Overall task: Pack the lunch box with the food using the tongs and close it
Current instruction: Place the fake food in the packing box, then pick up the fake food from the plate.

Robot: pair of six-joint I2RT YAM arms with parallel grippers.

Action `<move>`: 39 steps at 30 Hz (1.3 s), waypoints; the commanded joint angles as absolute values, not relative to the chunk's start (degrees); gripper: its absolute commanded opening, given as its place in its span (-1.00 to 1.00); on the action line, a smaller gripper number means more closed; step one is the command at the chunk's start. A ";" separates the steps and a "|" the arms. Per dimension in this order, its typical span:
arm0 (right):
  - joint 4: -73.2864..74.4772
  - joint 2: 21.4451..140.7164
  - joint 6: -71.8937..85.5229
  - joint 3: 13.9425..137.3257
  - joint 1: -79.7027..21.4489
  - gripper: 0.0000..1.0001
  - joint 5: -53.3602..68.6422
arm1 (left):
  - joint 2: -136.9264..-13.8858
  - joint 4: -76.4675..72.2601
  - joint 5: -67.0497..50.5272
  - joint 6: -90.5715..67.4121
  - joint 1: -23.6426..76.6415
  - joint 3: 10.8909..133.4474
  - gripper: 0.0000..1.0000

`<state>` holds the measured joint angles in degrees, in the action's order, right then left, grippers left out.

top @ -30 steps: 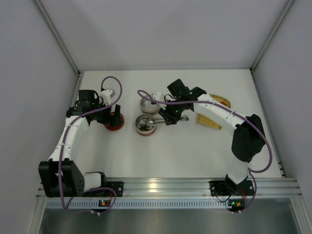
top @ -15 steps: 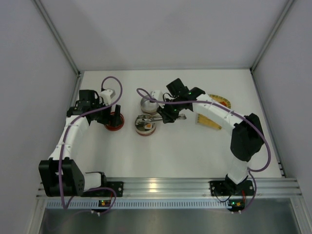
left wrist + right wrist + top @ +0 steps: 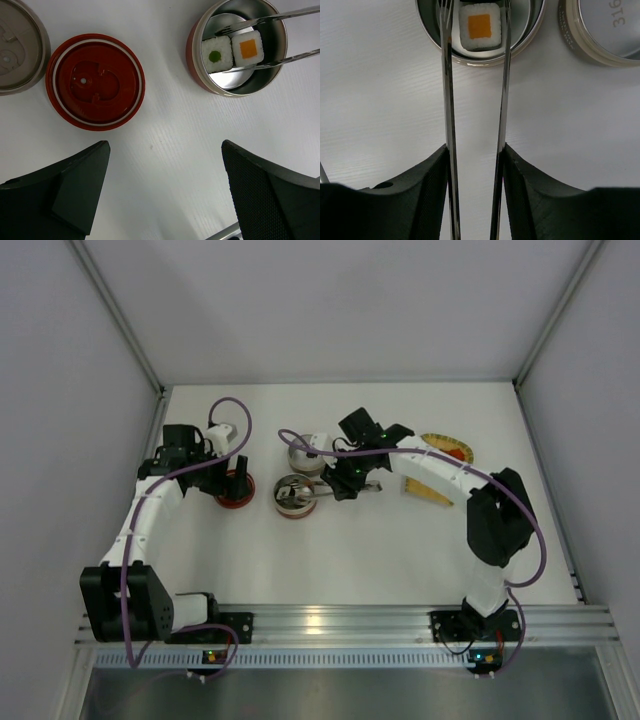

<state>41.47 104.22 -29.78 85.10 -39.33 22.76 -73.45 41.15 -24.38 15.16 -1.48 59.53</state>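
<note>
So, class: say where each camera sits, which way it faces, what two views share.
Top external: above, behind the bases, facing down on the white table; left arm and right arm show.
Left wrist: faces down on the round red lid; its open jaws frame the bottom.
Right wrist: faces along the slim silvery tongs its jaws clamp.
Shared: both wrist views show the orange-topped white rice block in the round steel lunch box.

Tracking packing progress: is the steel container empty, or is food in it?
Not empty: the container holds a green-topped block and an orange-topped block, the latter between the arms of the tongs.
</note>
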 commanded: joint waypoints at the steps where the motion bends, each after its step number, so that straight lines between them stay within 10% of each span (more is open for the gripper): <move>1: 38.85 103.36 -30.76 85.52 -40.43 -0.12 24.52 | -73.57 39.11 -24.43 16.08 -1.85 59.41 0.96; 25: 45.70 94.49 -28.66 90.88 -39.03 -0.19 26.01 | -73.04 40.25 -24.79 15.64 -1.85 60.64 0.96; 39: 48.51 74.10 -19.07 73.85 -13.11 -0.36 16.98 | -71.37 40.08 -26.10 14.50 -1.85 60.20 0.96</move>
